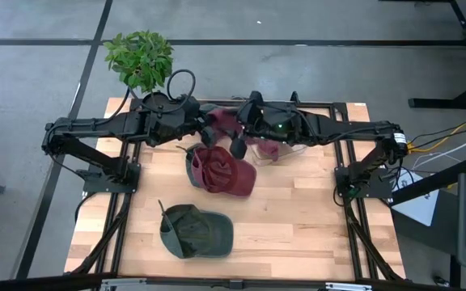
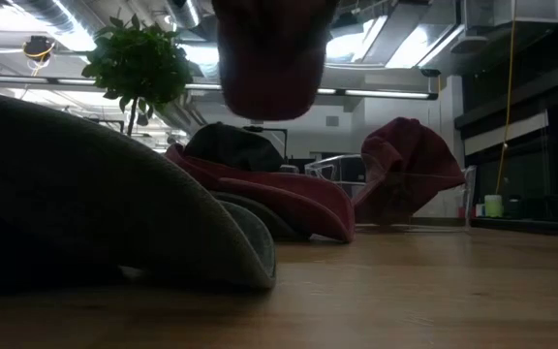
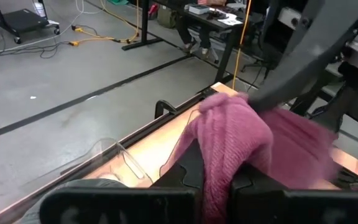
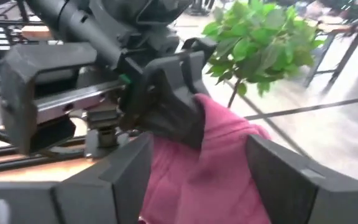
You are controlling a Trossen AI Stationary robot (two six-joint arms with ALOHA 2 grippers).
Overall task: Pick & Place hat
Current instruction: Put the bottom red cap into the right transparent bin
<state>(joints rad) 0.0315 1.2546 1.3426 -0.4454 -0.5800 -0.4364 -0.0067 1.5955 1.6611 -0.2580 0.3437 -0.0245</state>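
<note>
Both arms meet over the far middle of the desk [image 1: 298, 234], and between them hangs the hat that matters now: a maroon cap with a curved brim. The left gripper [image 3: 219, 180] has its jaws pressed shut on a fold of its cloth; in its wrist view the cloth bunches up between the two dark fingers and spills over them. The right gripper [image 4: 197, 168] stands facing it with the jaws wide apart, one on each side of the maroon cloth, but I do not see them pressing on it, so I judge it holds nothing.

Under the right arm a clear plastic bin [image 1: 285, 149] sits on the desk with some dark red cloth in it. Nearer the middle lies another maroon cap [image 1: 221, 171], and near the front edge a green cap [image 1: 194, 232]. A potted plant [image 1: 140, 56] stands just off the far left corner.

The cap looks very light and has a soft crown but a stiff brim; the crown will sag from whatever point carries it. It is not fragile and not slippery, since the rough cloth catches well on the pads. I think the best hold is a thick bunch of cloth, or the doubled rim, taken deep between the jaws, because a thin single layer may slip out.
</note>
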